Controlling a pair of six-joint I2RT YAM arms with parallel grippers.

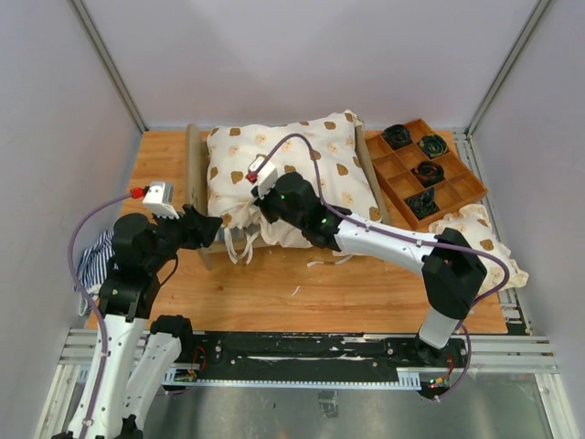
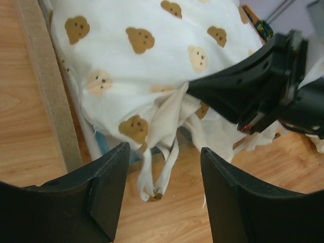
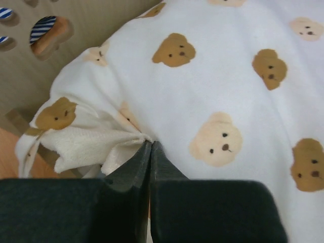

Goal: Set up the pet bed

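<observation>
The pet bed stands at the back middle of the table, its plywood headboard (image 1: 194,169) on the left. A white bear-print blanket (image 1: 292,165) covers it and hides the mattress, apart from a blue sliver (image 2: 104,144) under the blanket's edge. My right gripper (image 1: 265,208) is shut on a bunched fold of the blanket (image 3: 217,76) at the bed's near left corner (image 3: 150,144). My left gripper (image 1: 212,229) is open and empty (image 2: 164,152), just in front of the blanket's white ties (image 2: 162,167), which hang to the table. The paw cutout (image 3: 43,25) shows in the right wrist view.
A brown compartment tray (image 1: 468,194) with dark rolled items stands at the back right. A second bear-print cloth (image 1: 475,233) lies near the right edge. A navy-and-white striped cloth (image 1: 96,256) lies at the left edge beside my left arm.
</observation>
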